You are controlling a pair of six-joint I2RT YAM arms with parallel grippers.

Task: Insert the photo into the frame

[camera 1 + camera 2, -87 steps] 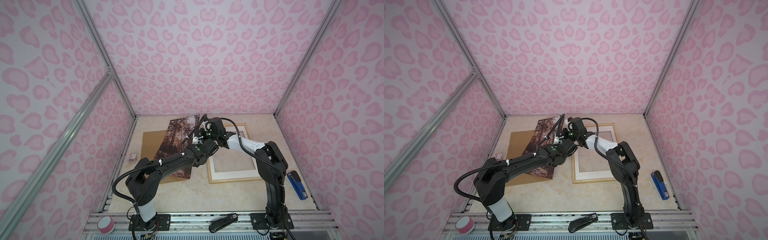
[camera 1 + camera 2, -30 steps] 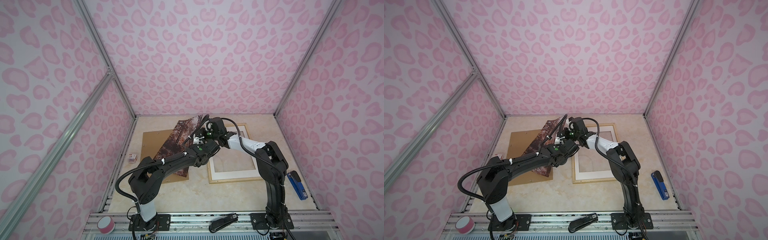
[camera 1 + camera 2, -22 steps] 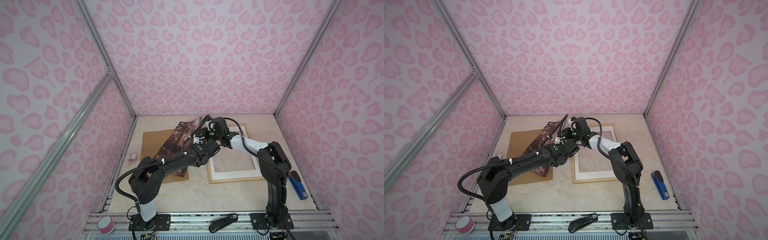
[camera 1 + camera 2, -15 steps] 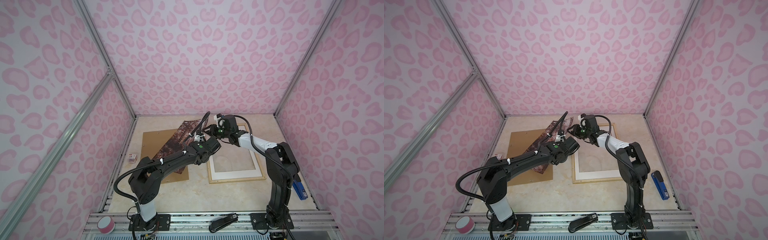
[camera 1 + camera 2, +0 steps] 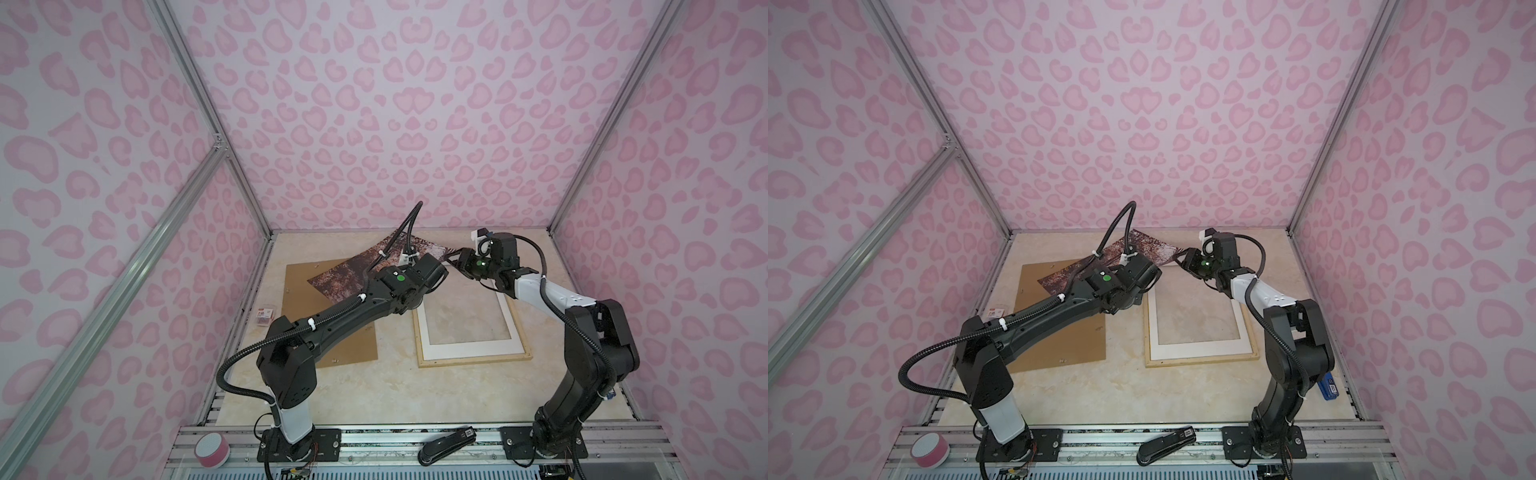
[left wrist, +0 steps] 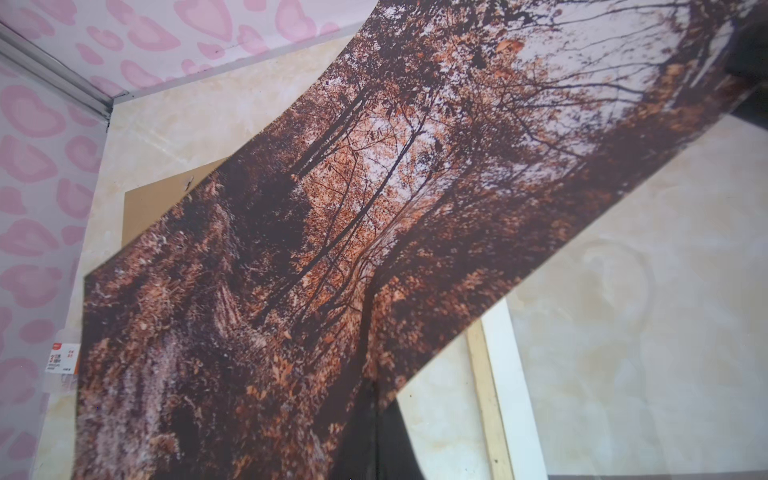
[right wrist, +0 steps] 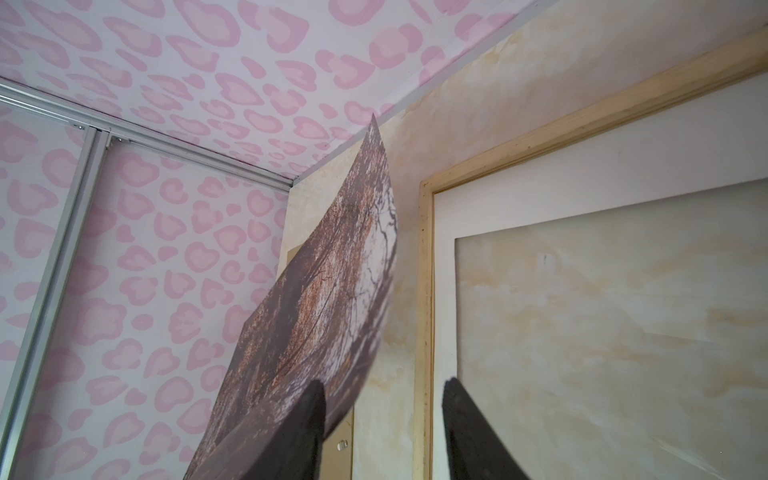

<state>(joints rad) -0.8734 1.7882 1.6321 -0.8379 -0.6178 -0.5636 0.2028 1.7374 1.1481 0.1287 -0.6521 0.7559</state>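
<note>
Transfer step: photo (image 5: pixel 347 272) was held curled off the tabletop (image 5: pixel 374 395), upper left of frame (image 5: pixel 473 362), clamped in left tool (image 6: pixel 382 449). Right tool (image 7: pixel 382 386) was parted. Next, squaring over frame was judged needed.

Both arms are black; the left arm (image 5: pixel 332 326) has a white link (image 5: pixel 293 419) above its base, the right arm (image 5: pixel 598 353) a white forearm (image 5: pixel 540 293). Each wrist bears a green light (image 5: pixel 400 278), white ties (image 5: pixel 361 297) hold ribbed black cables (image 5: pixel 232 374), and the right gripper (image 7: pixel 382 384) has dark wedge-shaped fingers (image 7: pixel 469 432).
</note>
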